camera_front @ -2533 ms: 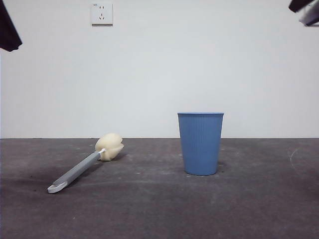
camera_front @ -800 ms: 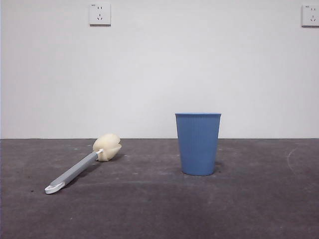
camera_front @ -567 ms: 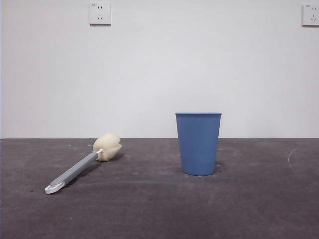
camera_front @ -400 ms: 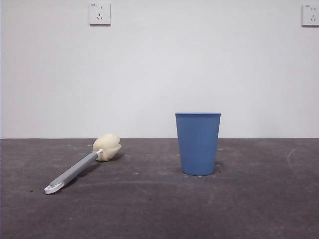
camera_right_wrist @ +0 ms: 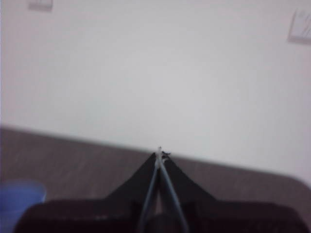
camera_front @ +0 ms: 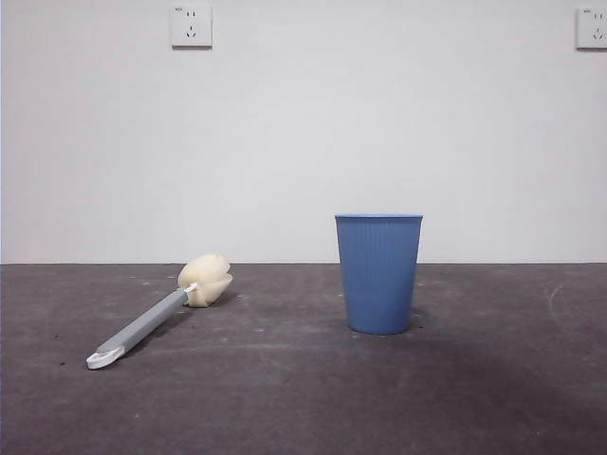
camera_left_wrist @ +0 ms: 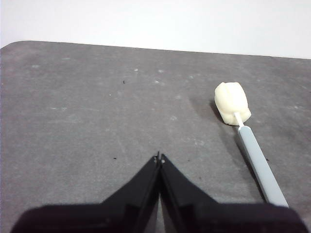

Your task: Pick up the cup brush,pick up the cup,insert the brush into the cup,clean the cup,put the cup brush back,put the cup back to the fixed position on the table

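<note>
The cup brush (camera_front: 156, 320) lies on the table (camera_front: 303, 398) at the left, its cream sponge head toward the back and its white looped end toward the front. The light blue cup (camera_front: 378, 273) stands upright right of centre. In the left wrist view my left gripper (camera_left_wrist: 159, 158) is shut and empty above the table, apart from the cup brush (camera_left_wrist: 243, 136) beside it. In the right wrist view my right gripper (camera_right_wrist: 159, 153) is shut and empty, raised, with the cup (camera_right_wrist: 19, 199) blurred at the edge. Neither gripper shows in the front view.
A white wall with two sockets (camera_front: 191, 25) (camera_front: 591, 27) stands behind the table. The table's rounded far corner (camera_left_wrist: 19, 44) shows in the left wrist view.
The two dark arm tips seen at the top corners 2.7 s ago have left the front view. The brush and cup lie as before.
</note>
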Robot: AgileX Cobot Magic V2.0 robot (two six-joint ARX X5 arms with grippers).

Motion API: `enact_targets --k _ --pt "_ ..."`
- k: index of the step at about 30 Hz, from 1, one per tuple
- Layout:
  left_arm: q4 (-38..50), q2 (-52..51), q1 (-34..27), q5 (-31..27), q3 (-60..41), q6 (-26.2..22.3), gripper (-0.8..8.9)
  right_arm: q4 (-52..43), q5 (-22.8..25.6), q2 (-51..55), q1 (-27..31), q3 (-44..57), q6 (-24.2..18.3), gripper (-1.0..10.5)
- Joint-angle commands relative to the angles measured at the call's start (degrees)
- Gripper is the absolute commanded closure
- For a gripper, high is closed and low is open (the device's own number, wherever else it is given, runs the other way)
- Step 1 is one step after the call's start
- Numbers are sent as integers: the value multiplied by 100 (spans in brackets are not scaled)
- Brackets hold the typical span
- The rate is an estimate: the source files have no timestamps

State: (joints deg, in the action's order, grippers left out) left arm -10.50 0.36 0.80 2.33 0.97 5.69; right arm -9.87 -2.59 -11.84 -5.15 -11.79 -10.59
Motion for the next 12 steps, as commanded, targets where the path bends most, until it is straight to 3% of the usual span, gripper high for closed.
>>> enact_targets --k 1,12 --pt "22 -20 -20 35 -83 55 817 -52 -50 520 70 855 -177 946" --pt "48 -17 -17 37 -81 55 817 1762 -352 1174 179 1154 -13 946"
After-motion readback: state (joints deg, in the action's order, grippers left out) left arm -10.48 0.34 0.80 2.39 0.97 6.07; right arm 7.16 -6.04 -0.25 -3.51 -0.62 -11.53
